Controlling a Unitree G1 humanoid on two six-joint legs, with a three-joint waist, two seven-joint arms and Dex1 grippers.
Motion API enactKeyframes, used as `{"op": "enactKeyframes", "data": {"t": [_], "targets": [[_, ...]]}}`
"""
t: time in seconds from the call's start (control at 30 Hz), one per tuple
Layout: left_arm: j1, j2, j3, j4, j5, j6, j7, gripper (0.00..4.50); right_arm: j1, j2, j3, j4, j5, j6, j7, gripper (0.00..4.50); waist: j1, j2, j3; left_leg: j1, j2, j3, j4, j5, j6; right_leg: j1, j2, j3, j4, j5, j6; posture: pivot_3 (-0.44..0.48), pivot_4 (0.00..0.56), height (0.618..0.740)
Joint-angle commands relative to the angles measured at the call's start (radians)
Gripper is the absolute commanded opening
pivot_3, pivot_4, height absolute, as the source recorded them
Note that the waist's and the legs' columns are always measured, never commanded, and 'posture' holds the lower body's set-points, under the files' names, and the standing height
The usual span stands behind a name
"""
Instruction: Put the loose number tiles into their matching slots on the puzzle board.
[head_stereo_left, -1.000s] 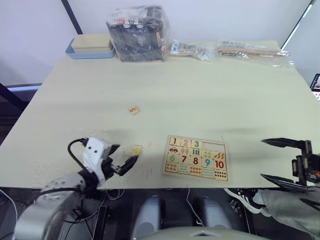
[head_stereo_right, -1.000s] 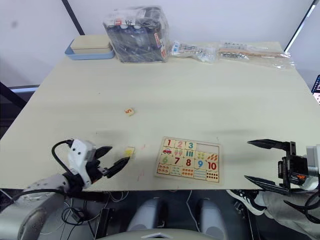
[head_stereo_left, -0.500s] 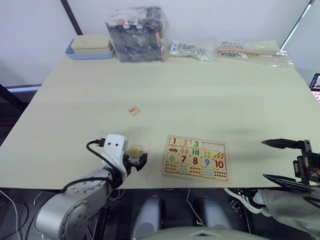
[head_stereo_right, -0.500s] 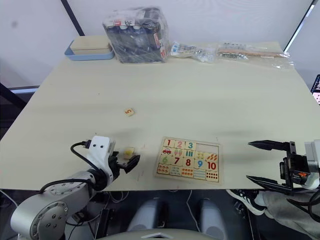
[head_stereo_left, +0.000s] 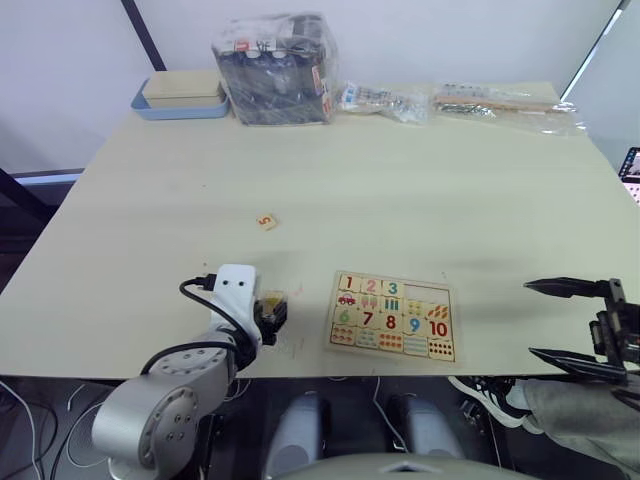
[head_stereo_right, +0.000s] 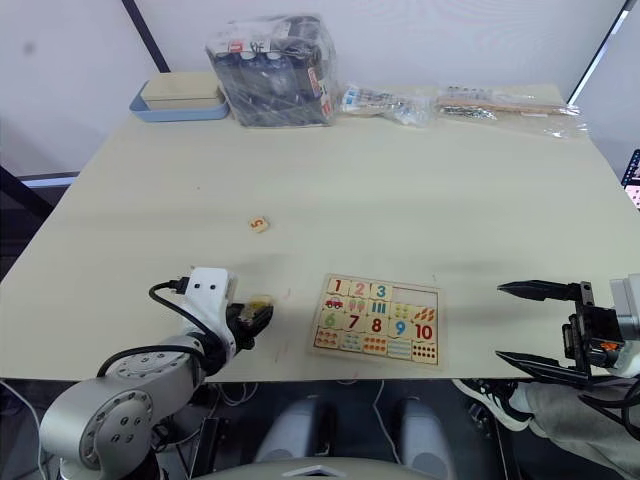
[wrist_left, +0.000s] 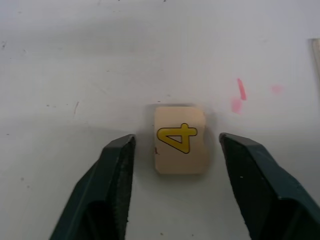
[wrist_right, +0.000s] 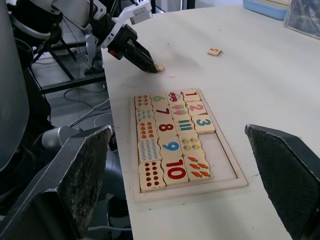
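Left wrist view — left tool (wrist_left: 175, 165) parted around 4 tile (wrist_left: 180, 140), untouched — pink marks (wrist_left: 241, 90) nearby.

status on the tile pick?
Left gripper open, fingers either side of the 4 tile, not touching it. Right gripper open, idle above the table. Board has 1 to 3 in; 5 tile loose. Nothing blocking.
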Motion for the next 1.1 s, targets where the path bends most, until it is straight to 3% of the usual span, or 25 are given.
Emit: {"op": "enactKeyframes", "data": {"t": [0.03, 0.13, 0.23, 0.3, 0.5, 0.67, 0.77, 0.9, 1.0, 1.1], "targets": [[0.021, -0.017, -0.03, -0.011, 0.025, 0.014, 0.031, 2.85, -0.001, -0.003, -0.03, -0.014, 0.017, -0.003, 0.009, 4.5, 0.0, 0.001, -0.001, 0.0, 0.0, 0.0, 0.0, 0.0, 0.0, 0.0, 0.0, 0.0, 0.0, 0.0, 0.0, 0.0, 0.15, 0.74], [0.032, -0.02, -0.039, -0.007, 0.031, 0.014, 0.034, 2.85, -0.001, 0.0, -0.026, -0.013, 0.014, -0.005, 0.009, 4.5, 0.0, 0.002, -0.001, 0.001, 0.0, 0.0, 0.0, 0.0, 0.0, 0.0, 0.0, 0.0, 0.0, 0.0, 0.0, 0.0, 0.15, 0.74], [0.052, -0.013, -0.037, -0.001, 0.039, 0.014, 0.015, 2.05, 0.01, 0.006, -0.029, -0.019, 0.015, -0.006, 0.008, 4.5, -0.001, 0.002, -0.001, 0.001, 0.0, 0.0, 0.0, 0.0, 0.0, 0.0, 0.0, 0.001, 0.0, 0.0, 0.0, 0.0, 0.15, 0.74], [0.051, -0.009, -0.029, 0.002, 0.046, 0.014, 0.002, 1.06, 0.017, 0.01, -0.032, -0.022, 0.015, -0.009, 0.007, 4.5, 0.0, 0.003, -0.002, 0.001, 0.0, 0.0, 0.0, 0.0, 0.0, 0.001, 0.0, 0.001, 0.0, 0.0, 0.0, 0.0, 0.15, 0.74], [0.021, 0.07, 0.018, 0.003, 0.058, -0.003, -0.087, 0.95, 0.027, 0.034, -0.035, -0.034, 0.01, -0.027, -0.013, 4.5, -0.001, 0.003, -0.002, 0.003, -0.001, 0.001, -0.001, 0.0, 0.0, 0.002, 0.0, 0.002, 0.0, 0.0, 0.0, 0.0, 0.15, 0.74], [-0.006, 0.302, 0.061, 0.015, -0.004, -0.091, -0.3, 0.95, 0.024, 0.057, -0.03, -0.047, 0.007, -0.033, -0.044, 4.5, -0.003, 0.001, -0.001, 0.003, 0.0, 0.001, -0.002, 0.0, 0.0, 0.001, 0.0, 0.002, 0.0, -0.001, 0.0, 0.0, 0.15, 0.74], [-0.057, 0.494, 0.044, 0.06, -0.043, -0.176, -0.457, 0.95, 0.02, 0.079, -0.032, -0.068, 0.011, -0.035, -0.085, 4.5, 0.001, 0.0, 0.0, 0.003, 0.0, 0.001, -0.002, 0.0, 0.0, 0.001, 0.0, 0.002, 0.0, -0.001, 0.0, 0.0, 0.15, 0.74], [-0.186, 0.79, -0.057, 0.173, -0.055, -0.414, -0.756, 0.95, 0.002, 0.123, -0.028, -0.126, 0.014, -0.039, -0.17, 4.5, 0.003, 0.0, 0.001, 0.002, 0.0, 0.001, -0.002, 0.0, 0.0, 0.001, -0.001, 0.001, -0.001, -0.001, 0.0, 0.0, 0.15, 0.74], [-0.35, 0.897, -0.167, 0.296, -0.04, -0.561, -0.943, 0.95, 0.005, 0.12, -0.028, -0.147, -0.003, -0.058, -0.164, 4.5, 0.004, 0.001, 0.001, 0.001, -0.002, 0.002, -0.002, 0.0, 0.0, -0.001, 0.0, 0.003, -0.001, -0.001, 0.001, 0.0, 0.15, 0.74], [-0.528, 0.935, -0.31, 0.405, 0.001, -0.652, -1.093, 0.95, 0.003, 0.11, -0.033, -0.149, -0.021, -0.073, -0.164, 4.5, 0.004, 0.0, 0.002, -0.001, -0.002, 0.002, -0.002, 0.0, 0.0, -0.002, 0.0, 0.004, -0.002, -0.001, 0.001, 0.0, 0.15, 0.74]]}}
